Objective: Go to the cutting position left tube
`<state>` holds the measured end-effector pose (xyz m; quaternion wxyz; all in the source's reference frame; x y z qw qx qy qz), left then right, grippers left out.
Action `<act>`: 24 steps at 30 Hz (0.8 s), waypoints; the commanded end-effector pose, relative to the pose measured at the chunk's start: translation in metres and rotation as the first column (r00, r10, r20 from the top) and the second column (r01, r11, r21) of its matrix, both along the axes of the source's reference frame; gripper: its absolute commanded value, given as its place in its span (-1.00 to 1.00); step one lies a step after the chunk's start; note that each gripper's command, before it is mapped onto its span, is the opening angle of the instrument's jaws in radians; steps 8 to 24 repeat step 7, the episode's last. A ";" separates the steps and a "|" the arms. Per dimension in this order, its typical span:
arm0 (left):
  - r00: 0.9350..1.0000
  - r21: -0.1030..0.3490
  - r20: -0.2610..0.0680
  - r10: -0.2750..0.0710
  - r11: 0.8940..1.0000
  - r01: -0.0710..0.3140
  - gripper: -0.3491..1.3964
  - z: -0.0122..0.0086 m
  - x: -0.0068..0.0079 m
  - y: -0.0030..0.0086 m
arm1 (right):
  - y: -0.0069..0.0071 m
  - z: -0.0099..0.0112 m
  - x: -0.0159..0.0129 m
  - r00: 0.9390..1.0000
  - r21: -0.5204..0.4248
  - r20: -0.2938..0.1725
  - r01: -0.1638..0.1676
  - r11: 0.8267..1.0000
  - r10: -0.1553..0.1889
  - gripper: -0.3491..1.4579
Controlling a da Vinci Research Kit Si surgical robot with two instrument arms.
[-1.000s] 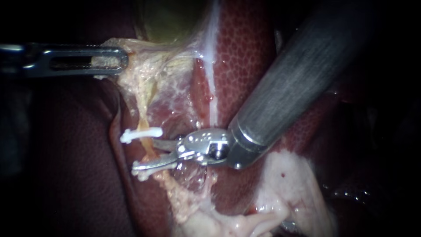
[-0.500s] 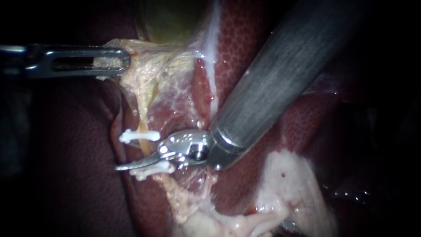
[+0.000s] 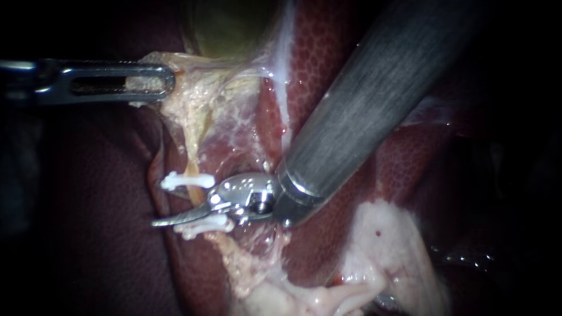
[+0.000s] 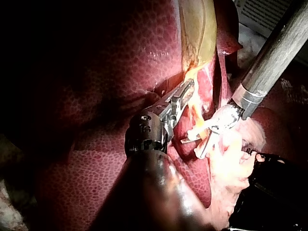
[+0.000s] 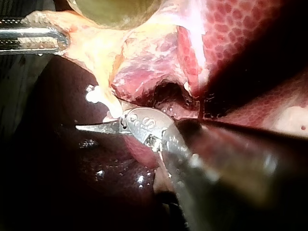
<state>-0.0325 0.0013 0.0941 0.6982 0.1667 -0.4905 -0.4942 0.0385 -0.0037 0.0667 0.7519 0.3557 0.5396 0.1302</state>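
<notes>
The right instrument [image 3: 181, 213] has its jaws spread. The left wrist view shows two thin blades with a gap between them. The endoscope view shows only the lower blade clearly, low and left of centre, its tip pointing left. The yellowish tube [image 3: 192, 191] runs down through that gap, but I cannot tell whether either blade touches it. The upper clip [image 3: 187, 180] crosses the tube just above the blades. The lower clip [image 3: 202, 226] lies just under the lower blade and seems to touch it. Left of the blade tip there is only dark, smooth liver [image 3: 99, 234], with nothing in the way. The right instrument's shaft fills the upper right of the frame. At upper left the left instrument [image 3: 163, 82] is clamped on pale tissue [image 3: 196, 99] stretched below the gallbladder [image 3: 228, 23], well apart from the blades.
</notes>
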 end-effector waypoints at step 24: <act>1.000 0.000 0.000 0.000 1.000 0.000 -1.00 -0.0001 0.0000 0.0000 | -0.0001 0.0000 -0.0001 1.000 0.000 -0.001 0.001 1.000 -0.001 0.88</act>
